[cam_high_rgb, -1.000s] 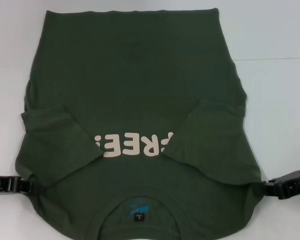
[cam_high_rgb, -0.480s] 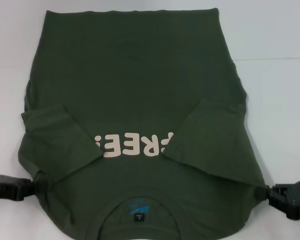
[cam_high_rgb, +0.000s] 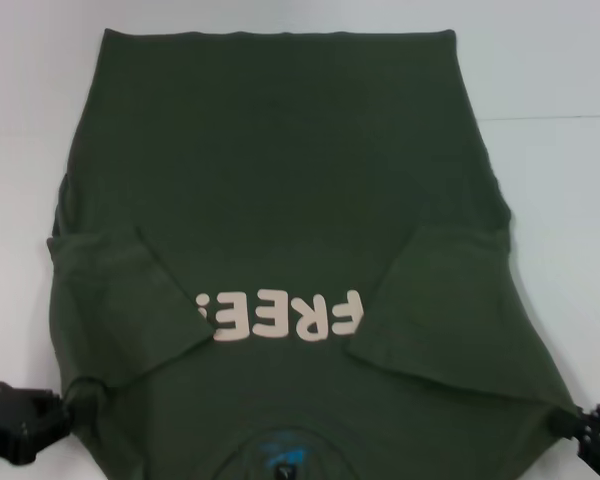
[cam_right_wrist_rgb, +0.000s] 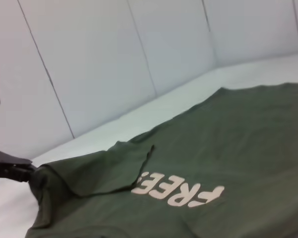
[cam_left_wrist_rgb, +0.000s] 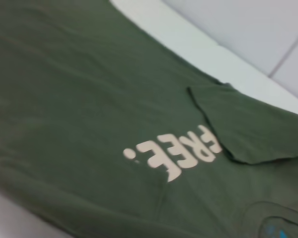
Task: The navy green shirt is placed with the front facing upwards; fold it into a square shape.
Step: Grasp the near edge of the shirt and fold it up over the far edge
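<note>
The navy green shirt (cam_high_rgb: 280, 200) lies front up on the white bench (cam_high_rgb: 560, 180), spread between the 2 pincers, collar end nearest the robot and hem at the far side. Both short sleeves are folded inward onto the chest; the sleeve on the left pincer's side overlaps the "!" end of the cream "FREE!" lettering (cam_high_rgb: 278, 315), the other sleeve's edge lies just beside the "F". The lettering reads upside down in the head view. The blue label (cam_high_rgb: 280, 455) inside the collar shows at the near edge, between the 2 pincers.

Left pincer (cam_high_rgb: 65, 408): at the shirt's near-left shoulder corner, clenched on a bunch of shirt fabric, which gathers into a small knot at its tips. The right wrist view shows the same corner pulled to a point at this pincer (cam_right_wrist_rgb: 27, 174).

Right pincer (cam_high_rgb: 585, 435): at the near-right shoulder corner, mostly cut off by the frame edge. The fabric edge runs in between its tips; the fingers are clenched on it.
</note>
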